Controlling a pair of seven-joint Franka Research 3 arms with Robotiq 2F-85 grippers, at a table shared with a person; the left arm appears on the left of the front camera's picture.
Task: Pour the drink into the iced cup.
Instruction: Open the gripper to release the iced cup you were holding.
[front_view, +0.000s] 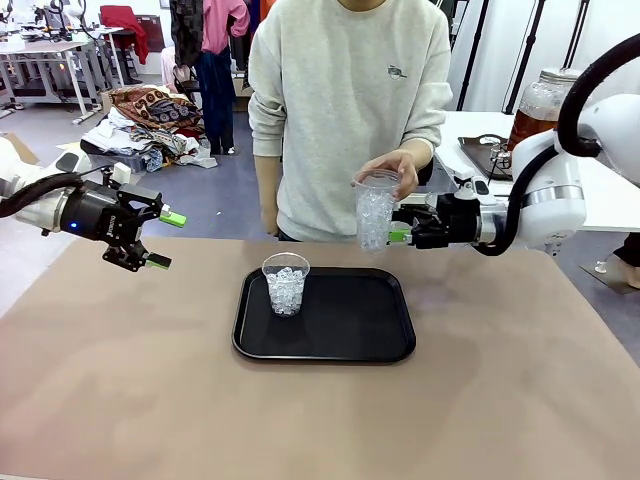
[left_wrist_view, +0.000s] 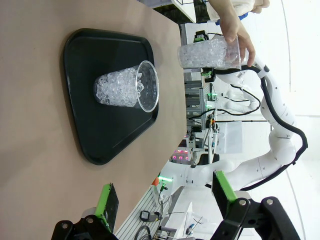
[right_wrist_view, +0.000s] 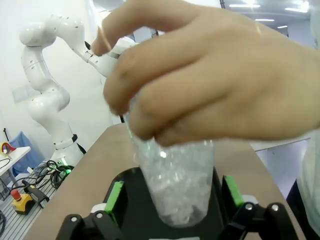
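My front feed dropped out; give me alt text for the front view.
A person's hand holds an ice-filled clear cup by its rim at the open right gripper. A second cup of ice stands on a black tray; the open left gripper hovers left of it.

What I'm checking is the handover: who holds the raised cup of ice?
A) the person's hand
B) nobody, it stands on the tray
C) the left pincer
A: the person's hand grips the raised cup at its rim, well clear of the tray.
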